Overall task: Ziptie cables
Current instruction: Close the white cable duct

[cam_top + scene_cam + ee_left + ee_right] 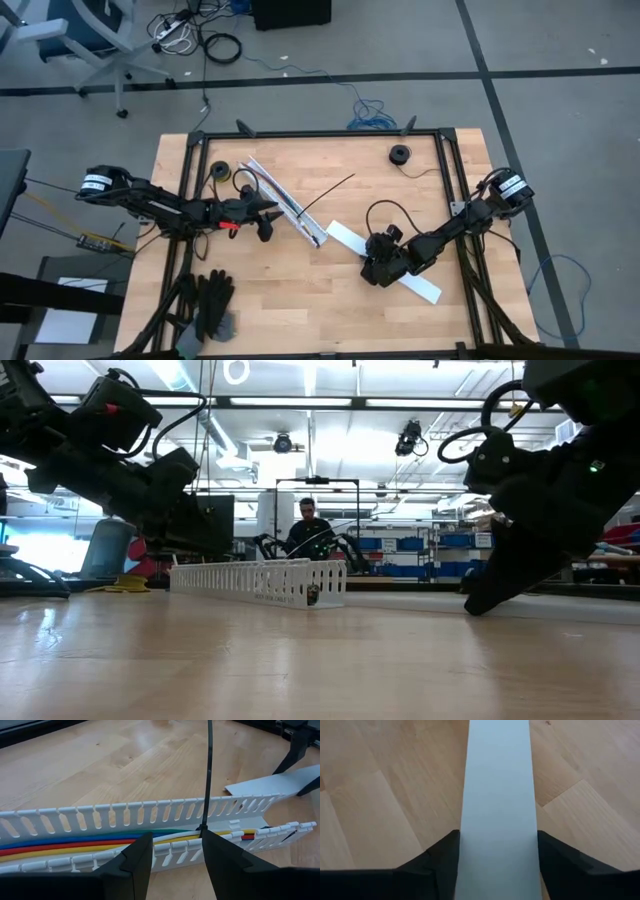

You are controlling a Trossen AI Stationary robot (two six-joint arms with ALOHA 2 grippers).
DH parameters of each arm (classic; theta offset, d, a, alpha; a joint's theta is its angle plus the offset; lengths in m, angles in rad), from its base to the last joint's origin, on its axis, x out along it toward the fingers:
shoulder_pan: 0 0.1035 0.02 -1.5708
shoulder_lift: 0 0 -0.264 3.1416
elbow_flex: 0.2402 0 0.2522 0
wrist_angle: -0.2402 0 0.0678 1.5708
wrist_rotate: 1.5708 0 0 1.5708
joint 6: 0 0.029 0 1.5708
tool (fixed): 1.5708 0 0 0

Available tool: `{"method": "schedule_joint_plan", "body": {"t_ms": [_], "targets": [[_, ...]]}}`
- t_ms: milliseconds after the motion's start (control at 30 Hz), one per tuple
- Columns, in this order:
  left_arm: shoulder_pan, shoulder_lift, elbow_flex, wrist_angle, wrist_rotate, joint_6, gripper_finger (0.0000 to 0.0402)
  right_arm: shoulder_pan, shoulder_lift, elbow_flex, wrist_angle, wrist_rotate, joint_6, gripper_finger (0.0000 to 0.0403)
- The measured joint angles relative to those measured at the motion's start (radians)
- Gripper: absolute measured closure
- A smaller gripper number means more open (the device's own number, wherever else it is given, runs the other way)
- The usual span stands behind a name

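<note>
A white slotted channel (287,206) lies aslant on the table and holds the cables (95,845), green, blue, red, yellow and white, running along it. A black zip tie (207,770) wraps the cables; its head (202,827) sits on them and its tail sticks out (335,190). My left gripper (177,857) is open at the channel's near wall (175,851), one finger right beside the tie's head. My right gripper (383,266) is to the right of the channel, over a flat white strip (345,238) lying on the table, and is shut on that strip. My left gripper: its fingertips hide the spot on the channel's near wall, so I cannot tell whether it touches the wall or the tie. My right gripper holds the flat white strip across its width, a finger (442,862) against each long edge (462,845). It comes slanting down from above. The strip lies flat on the table.
Black gloves (210,305) lie at the near left corner. A black roll (400,153) sits near the far edge, and another roll (218,172) lies far left. Black frame rails (445,170) border the table. A person (308,525) is beyond it.
</note>
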Motion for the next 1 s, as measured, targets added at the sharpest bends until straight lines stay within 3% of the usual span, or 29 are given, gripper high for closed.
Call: {"method": "schedule_joint_plan", "body": {"t_ms": [167,333,533,1000], "targets": [[0.0,0.0,0.0,0.0,0.0,0.0,0.0255,0.0,0.0,0.0,0.006,0.0,0.0,0.0198],[0.0,0.0,0.0,0.0,0.0,0.0,0.0255,0.0,0.0,0.0,0.006,0.0,0.005,0.0176],[0.0,0.0,0.0,0.0,0.0,0.0,0.0255,0.0,0.0,0.001,0.006,0.0,0.014,0.0199],[0.0,0.0,0.0,0.0,0.0,0.0,0.0255,0.0,0.0,0.001,0.006,0.0,0.017,0.0197]]}}
